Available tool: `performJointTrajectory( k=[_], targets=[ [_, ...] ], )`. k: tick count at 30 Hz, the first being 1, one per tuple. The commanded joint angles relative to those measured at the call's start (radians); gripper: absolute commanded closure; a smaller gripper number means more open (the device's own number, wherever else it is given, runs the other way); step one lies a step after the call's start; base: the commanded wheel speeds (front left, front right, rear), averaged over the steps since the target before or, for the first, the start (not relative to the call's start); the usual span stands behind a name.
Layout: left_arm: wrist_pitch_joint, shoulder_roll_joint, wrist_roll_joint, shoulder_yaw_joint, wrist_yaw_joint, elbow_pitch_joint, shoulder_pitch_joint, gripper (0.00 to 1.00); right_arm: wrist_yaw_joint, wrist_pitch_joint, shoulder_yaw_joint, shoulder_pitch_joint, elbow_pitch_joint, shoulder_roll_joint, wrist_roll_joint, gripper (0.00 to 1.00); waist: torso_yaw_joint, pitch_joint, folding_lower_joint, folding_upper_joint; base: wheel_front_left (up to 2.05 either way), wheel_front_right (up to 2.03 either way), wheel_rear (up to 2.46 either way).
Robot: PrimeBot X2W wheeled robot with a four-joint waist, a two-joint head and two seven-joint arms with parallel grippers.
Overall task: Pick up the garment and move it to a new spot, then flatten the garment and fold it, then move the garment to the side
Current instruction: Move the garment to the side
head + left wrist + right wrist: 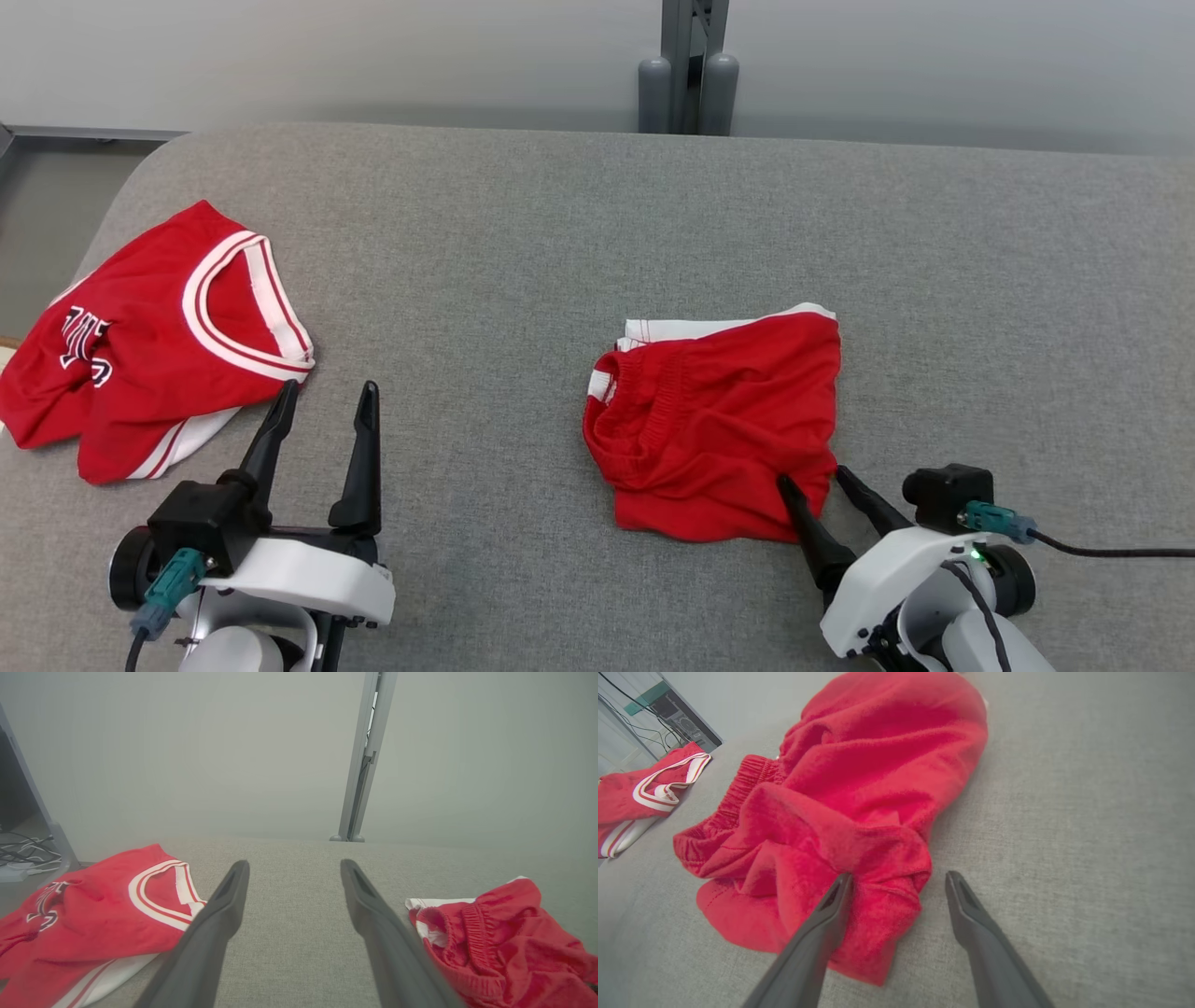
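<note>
Right gripper (811,474): jaws apart, straddling near corner of red shorts (719,429), roughly folded, mid grey mat (560,233). Left gripper (330,385): jaws apart, empty, beside red jersey (149,345). Outstanding, likely: moving shorts aside.

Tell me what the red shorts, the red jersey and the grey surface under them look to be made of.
Red shorts: soft knit fabric, matte, slightly fuzzy up close, with a gathered elastic waistband; possibly polyester or cotton blend. Red jersey: thin, smooth sports knit, likely polyester, with white banded trim. Grey surface: upholstery-like cloth, matte, with a visible coarse weave.
</note>
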Motion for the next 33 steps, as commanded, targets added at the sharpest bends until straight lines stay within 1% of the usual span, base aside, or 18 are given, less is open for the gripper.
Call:
performJointTrajectory(
  k=[1,3,4,5,8,11,16,21,26,31,33],
  targets=[
    [-0.01,0.002,0.005,0.006,-0.001,0.005,-0.019,0.0,0.0,-0.009,0.015,-0.024,0.04,-0.007,0.023,0.0,0.0,0.011,0.0,0.0,0.0,0.0,0.0],
    [-0.012,0.001,0.005,0.008,-0.003,0.008,-0.025,0.0,0.0,-0.02,0.034,-0.041,0.064,-0.006,0.062,0.0,-0.003,0.018,0.0,0.0,0.0,0.0,0.0],
    [-0.014,0.0,0.004,0.008,-0.003,0.009,-0.028,0.0,0.0,-0.024,0.045,-0.046,0.075,-0.006,0.079,0.56,-0.005,0.021,0.0,0.0,0.0,0.0,0.0],
    [-0.015,0.0,0.004,0.008,-0.004,0.013,-0.029,0.0,0.0,-0.029,0.056,-0.048,0.085,-0.006,0.095,1.0,-0.007,0.02,0.0,0.0,0.0,0.0,0.0],
    [-0.017,-0.002,0.004,0.004,-0.007,0.021,-0.029,0.0,0.0,-0.047,0.085,-0.041,0.108,-0.007,0.13,1.0,-0.016,0.009,0.0,0.0,0.0,0.0,0.0],
    [-0.018,-0.002,0.003,0.0,-0.009,0.024,-0.024,0.0,0.0,-0.062,0.093,-0.029,0.116,-0.008,0.143,1.0,-0.026,-0.001,0.0,0.0,0.0,0.0,0.0],
    [-0.012,0.009,0.009,-0.006,-0.005,0.011,-0.006,0.0,0.0,-0.102,0.048,-0.011,0.11,-0.009,0.099,1.0,-0.073,-0.014,0.0,0.0,0.0,0.0,0.0],
    [-0.011,0.019,0.011,-0.002,0.001,-0.022,-0.007,0.0,0.0,-0.097,-0.045,0.008,0.075,-0.009,0.017,1.0,-0.152,0.005,0.0,0.0,0.0,0.0,0.0],
    [-0.004,0.03,0.018,-0.002,0.006,-0.056,-0.022,0.0,0.0,-0.072,-0.128,0.027,0.02,-0.012,-0.055,1.0,-0.251,0.036,0.0,0.0,0.0,0.0,0.0],
    [0.011,0.044,0.029,-0.009,0.004,-0.091,-0.05,0.0,0.0,-0.061,-0.194,0.021,-0.021,-0.017,-0.102,1.0,-0.342,0.074,0.0,0.0,0.0,0.0,0.0],
    [0.02,0.051,0.037,-0.012,0.002,-0.105,-0.065,0.0,0.0,-0.07,-0.211,-0.007,-0.025,-0.016,-0.099,1.0,-0.375,0.092,0.0,0.0,0.0,0.0,0.0]
  ],
)
